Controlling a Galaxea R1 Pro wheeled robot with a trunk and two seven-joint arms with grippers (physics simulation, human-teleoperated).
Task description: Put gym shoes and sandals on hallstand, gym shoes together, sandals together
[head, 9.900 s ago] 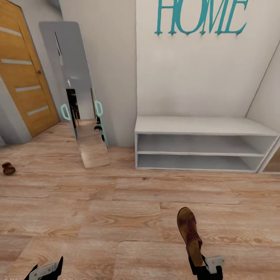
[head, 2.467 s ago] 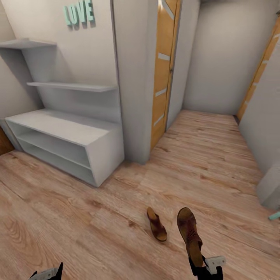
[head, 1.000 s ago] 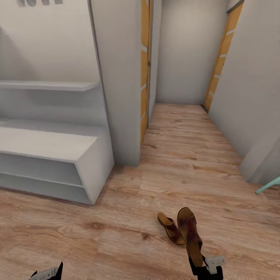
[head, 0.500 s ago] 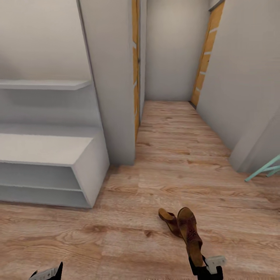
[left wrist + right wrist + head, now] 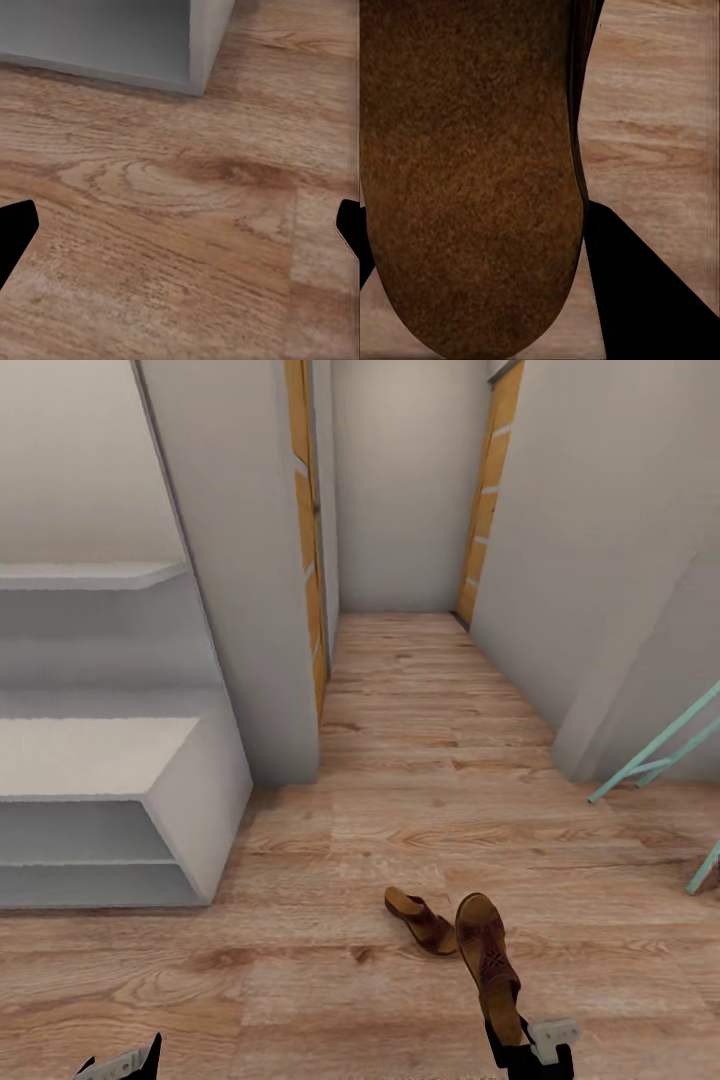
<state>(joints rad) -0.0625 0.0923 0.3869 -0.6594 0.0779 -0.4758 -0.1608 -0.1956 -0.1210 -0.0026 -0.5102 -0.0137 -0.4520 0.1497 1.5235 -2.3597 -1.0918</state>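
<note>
Right gripper (image 5: pixel 520 1050) pinching heel end of one sandal (image 5: pixel 488 952), toe fwd. Second sandal (image 5: pixel 421 920) flat on corridor floor (image 5: pixel 430 760), just beside. Left gripper (image 5: pixel 180 225) spread, empty. Prob. light, flexible; best taken by heel or sole edge. Hallstand (image 5: pixel 100 760) at left.

Head camera looks forward and down the corridor floor (image 5: pixel 440 760); left wrist camera faces planks close by the hallstand (image 5: pixel 112 37) corner; right wrist camera sits tight against the held sandal (image 5: pixel 472 172); all share the flooring.
</note>
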